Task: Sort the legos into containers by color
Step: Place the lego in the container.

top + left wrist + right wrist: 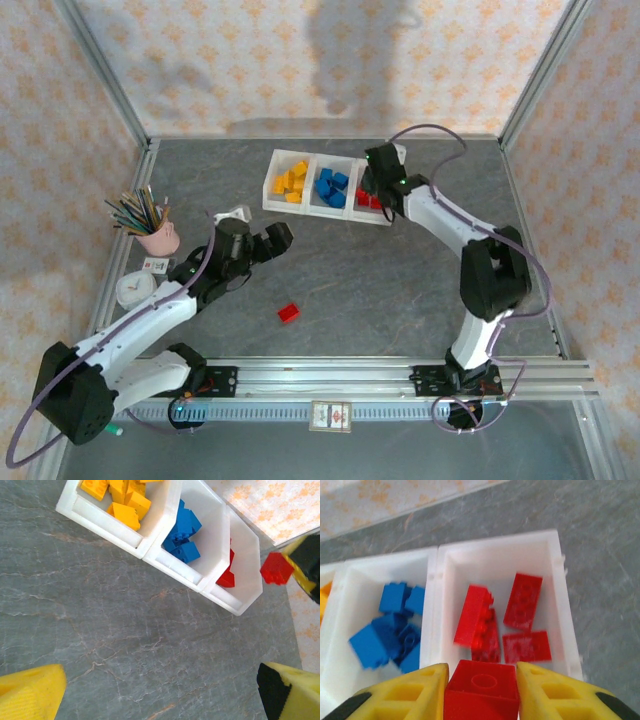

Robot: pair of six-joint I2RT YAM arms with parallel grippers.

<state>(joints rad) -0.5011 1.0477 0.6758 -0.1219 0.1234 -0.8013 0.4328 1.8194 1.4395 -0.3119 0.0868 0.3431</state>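
Observation:
The white three-compartment tray [305,205] stands at the back of the table, with yellow legos [290,182] on the left, blue ones [331,187] in the middle and red ones [368,201] on the right. My right gripper [481,672] hangs over the near rim of the red compartment [560,595], shut on a red brick [481,692]. Several red bricks [522,600] lie in that compartment, and blue ones [390,630] in the compartment beside it. My left gripper [160,695] is open and holds nothing, above bare table short of the tray [150,555]. One red lego [289,312] lies loose on the table.
A pink cup of pencils [158,238] and a small white round clock [133,290] stand at the left edge. An aluminium rail [400,372] runs along the near edge. Patterned walls close in the table.

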